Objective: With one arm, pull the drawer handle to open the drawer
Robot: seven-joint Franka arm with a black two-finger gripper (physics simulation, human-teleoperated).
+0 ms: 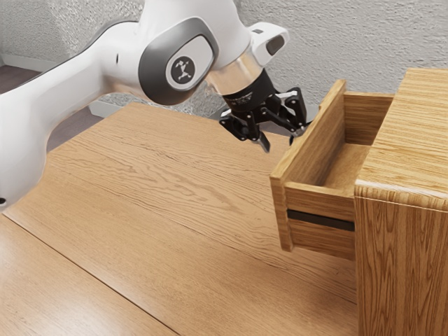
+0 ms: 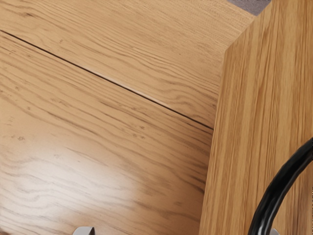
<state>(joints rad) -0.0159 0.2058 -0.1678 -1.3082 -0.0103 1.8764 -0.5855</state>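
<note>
Hovering at 10 o'clock of the drawer (image 1: 316, 150), the end effector (image 1: 285, 136) is standing wide open, gripping nothing. The drawer is sitting well out of the cabinet (image 1: 406, 238), above the counter (image 1: 161, 203), its black handle (image 2: 279, 191) lying just beside the end effector.

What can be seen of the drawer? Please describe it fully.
The drawer is light oak-looking wood, standing partly pulled out of its cabinet toward the exterior view's left. Its front panel, side wall and a dark rail slot below show. A black curved handle sits on the front. The gripper is at that front face; contact cannot be judged.
</note>
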